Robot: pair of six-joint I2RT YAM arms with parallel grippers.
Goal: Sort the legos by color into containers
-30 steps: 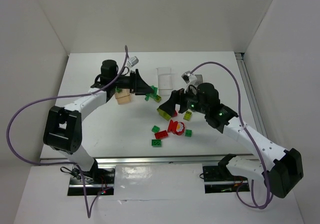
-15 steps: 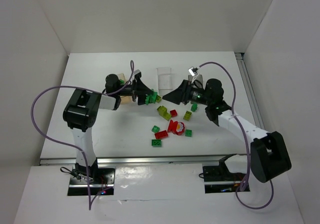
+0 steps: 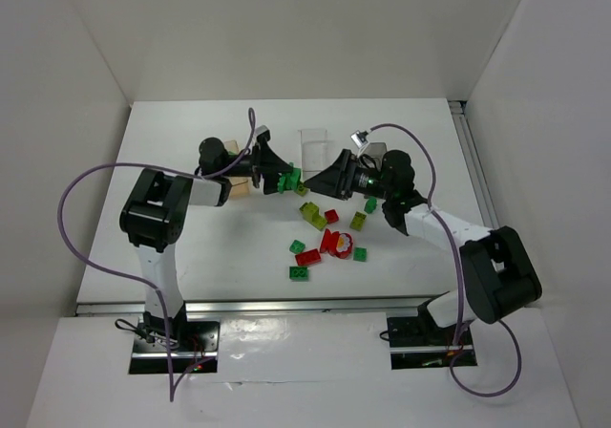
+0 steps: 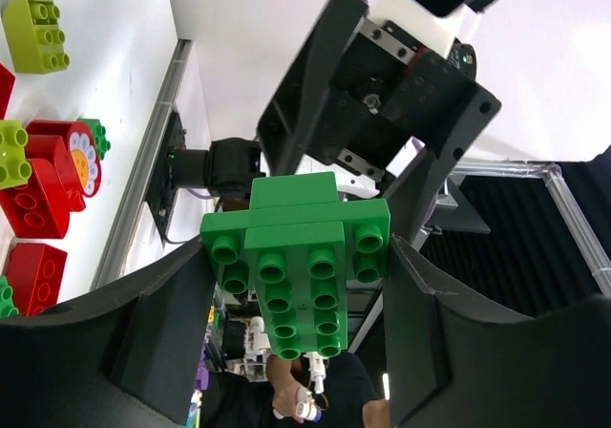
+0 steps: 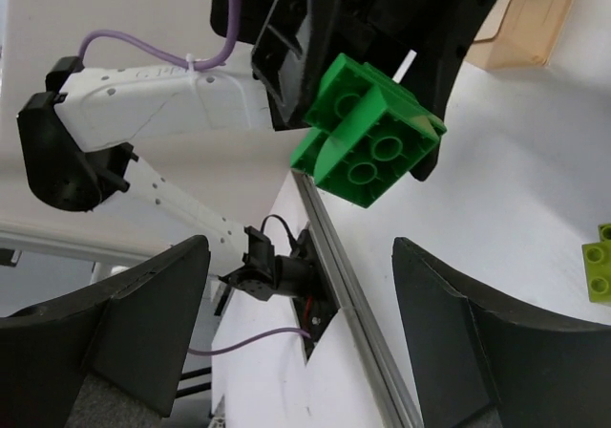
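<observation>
My left gripper (image 3: 284, 179) is shut on a stack of green legos (image 4: 301, 256), held off the table between both fingers (image 4: 143, 332). My right gripper (image 3: 316, 181) faces it from the right, open, with the green stack (image 5: 368, 141) just beyond its fingertips and nothing between them. Loose legos lie on the table below: yellow-green (image 3: 313, 215), red (image 3: 331, 216), a round red piece (image 3: 335, 244) and green (image 3: 300, 273). Of the containers, the orange-tan bin (image 3: 239, 186) sits behind the left gripper, the clear bin (image 3: 313, 146) at the back, and the dark grey bin (image 3: 375, 150) is partly hidden by the right arm.
More legos lie scattered near the front: yellow-green (image 3: 358, 221), green (image 3: 370, 204), green (image 3: 297, 246), red (image 3: 307, 257), green (image 3: 360, 253). A metal rail (image 3: 286, 306) runs along the table's near edge. White walls enclose the table on three sides.
The right gripper moved from over the yellow-green bricks, swung left to face the left gripper, and narrowed slightly. The left arm lowered slightly, keeping the green stack held near the middle.
</observation>
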